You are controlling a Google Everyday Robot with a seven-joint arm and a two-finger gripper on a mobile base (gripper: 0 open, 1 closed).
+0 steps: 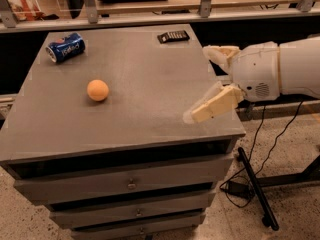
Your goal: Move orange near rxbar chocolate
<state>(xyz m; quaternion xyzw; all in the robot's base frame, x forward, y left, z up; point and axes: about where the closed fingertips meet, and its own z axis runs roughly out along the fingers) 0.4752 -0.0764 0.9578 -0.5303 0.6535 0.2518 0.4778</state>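
The orange (97,90) is a small smooth ball on the grey cabinet top (140,74), left of centre. The rxbar chocolate (173,36) is a flat dark packet with pale lettering near the far edge, right of centre. My gripper (204,82) comes in from the right on a white arm, over the right edge of the top. Its two cream fingers are spread wide apart, one (219,53) further back, the other (212,105) nearer the front. It is open and empty, well to the right of the orange.
A blue soda can (65,47) lies on its side at the far left corner. The cabinet has drawers (131,184) below. A railing (150,14) and shelf run behind. Cables and a black stand (255,189) lie on the floor at the right.
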